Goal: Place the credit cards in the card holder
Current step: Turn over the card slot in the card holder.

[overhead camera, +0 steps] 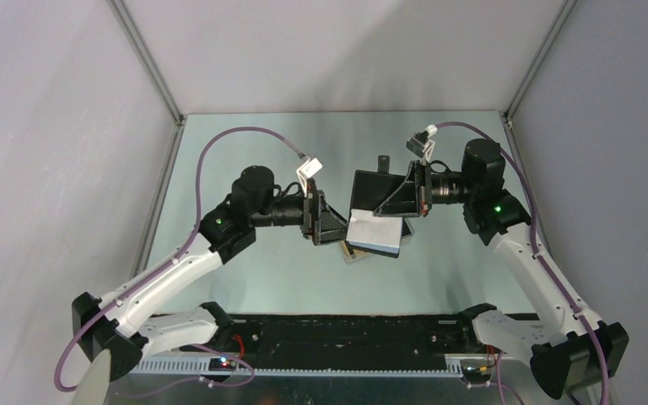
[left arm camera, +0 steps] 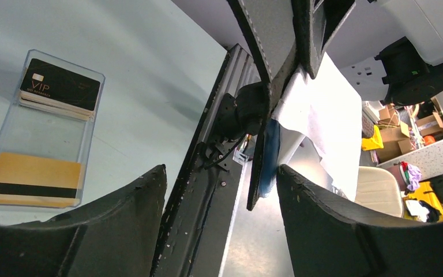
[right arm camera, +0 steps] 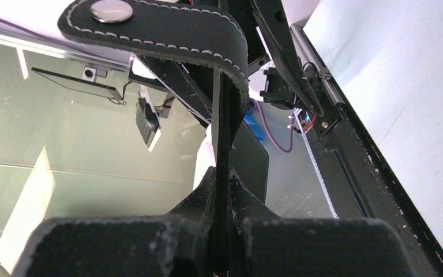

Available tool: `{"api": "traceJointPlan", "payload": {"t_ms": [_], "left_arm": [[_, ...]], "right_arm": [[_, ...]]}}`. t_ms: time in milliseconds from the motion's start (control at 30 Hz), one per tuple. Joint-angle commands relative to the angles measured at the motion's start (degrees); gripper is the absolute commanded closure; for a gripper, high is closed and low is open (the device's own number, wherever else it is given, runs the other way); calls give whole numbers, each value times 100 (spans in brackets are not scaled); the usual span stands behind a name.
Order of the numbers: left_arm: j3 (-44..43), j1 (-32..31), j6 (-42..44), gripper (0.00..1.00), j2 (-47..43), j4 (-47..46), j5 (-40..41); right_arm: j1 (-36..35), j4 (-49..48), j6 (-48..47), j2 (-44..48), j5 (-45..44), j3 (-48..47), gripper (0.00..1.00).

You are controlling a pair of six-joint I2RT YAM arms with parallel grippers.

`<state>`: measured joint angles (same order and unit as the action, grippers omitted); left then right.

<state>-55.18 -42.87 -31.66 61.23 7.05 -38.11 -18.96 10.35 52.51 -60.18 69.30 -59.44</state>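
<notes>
Black stitched leather sits clamped between the right tool's (right arm camera: pixel 222 187) jaws, which are clenched flat on one panel of the card holder (right arm camera: pixel 231 115). The holder's strap curls over at the top of the right wrist view, with the silver stud (right arm camera: pixel 111 10) at upper left.

Left tool (left arm camera: pixel 220 173) is released, jaws spread wide. The holder's lower edge, with its blue lining, hangs between them, just beside the finger (left arm camera: pixel 334 225) at lower right. Contact there cannot be made out.

In the top view both tools meet mid-frame, the holder raised above the table (overhead camera: pixel 245 169).

Clear tray (left arm camera: pixel 86 135) lies on the table at the left of the left wrist view. The credit cards (left arm camera: pixel 49 103) lie inside it:
- a stack topped by a black VIP card (left arm camera: pixel 60 85) at the upper end
- an orange card (left arm camera: pixel 32 170) with a black stripe at the lower end
</notes>
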Motion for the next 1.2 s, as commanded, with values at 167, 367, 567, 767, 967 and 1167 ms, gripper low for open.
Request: {"api": "traceJointPlan", "payload": {"t_ms": [167,367,567,767,967,1167], "left_arm": [[202,144,271,26,-443,25,242],[41,198,222,26,-302,13,97],[-208,138,126,27,-123,-153,-171],[-312,89,43,27,-153,-344,-359],[-205,86,70,27,-288,-322,-148],[-391,73,-1,25,-101,-525,-119]], "right_arm": [[97,-170,29,148,112,-56,96],[55,-56,-53,158,78,-57,96],[26,110,-198,148,14,-57,96],[-6,232,-324,108,7,-58,96],[-47,228,-358,88,9,-56,96],[-254,166,-354,46,14,-58,96]]}}
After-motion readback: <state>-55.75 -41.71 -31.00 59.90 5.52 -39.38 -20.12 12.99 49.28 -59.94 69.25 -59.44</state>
